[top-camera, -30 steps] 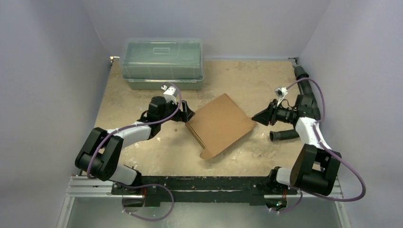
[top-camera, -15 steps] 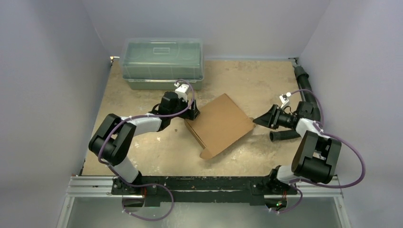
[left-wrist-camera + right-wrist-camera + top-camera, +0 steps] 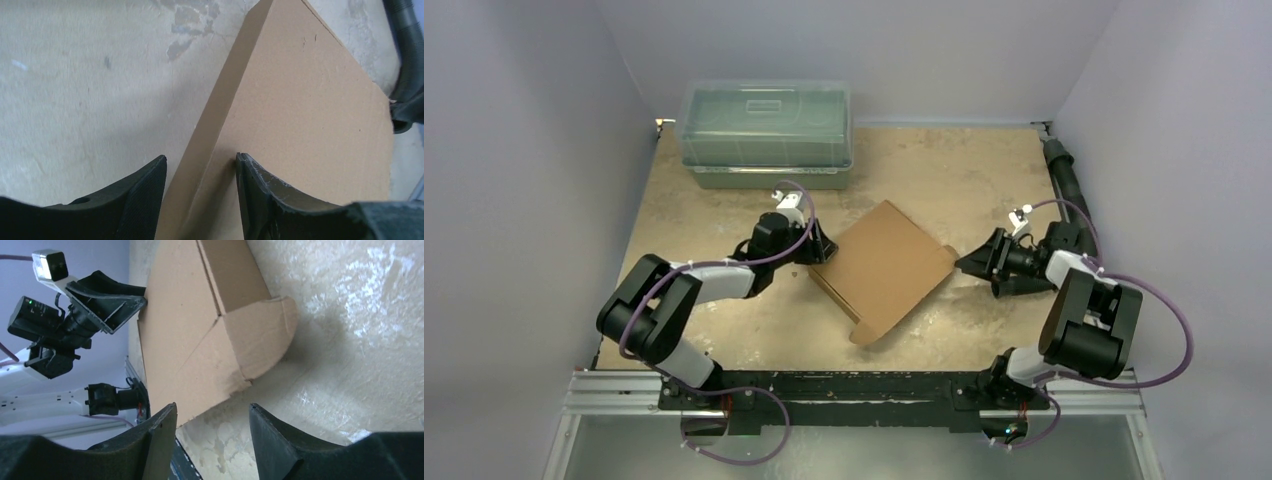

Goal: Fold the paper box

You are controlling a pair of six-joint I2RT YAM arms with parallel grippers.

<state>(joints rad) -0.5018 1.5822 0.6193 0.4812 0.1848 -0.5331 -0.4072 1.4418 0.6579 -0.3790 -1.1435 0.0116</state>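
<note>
The paper box (image 3: 886, 268) is a flat brown cardboard mailer lying at an angle in the middle of the table, with a rounded flap (image 3: 260, 335) sticking out at its near end. My left gripper (image 3: 821, 247) is at the box's left corner. In the left wrist view it (image 3: 200, 162) stands partly open astride the box's side wall (image 3: 210, 130); one finger (image 3: 260, 192) is over the top panel and the other is beside the wall. My right gripper (image 3: 969, 264) is open just off the box's right corner. The box's edge and bare table show between its jaws (image 3: 212, 412).
A clear greenish lidded bin (image 3: 766, 135) stands at the back left. A black hose (image 3: 1064, 170) runs along the right edge, and a black cylindrical piece (image 3: 1022, 287) lies under my right wrist. The metal rail (image 3: 854, 385) carrying the arm bases crosses the front.
My left gripper's jaws have narrowed around the box's left edge. The box has shifted a little. My right gripper has opened wider and moved lower beside the box's right corner.
</note>
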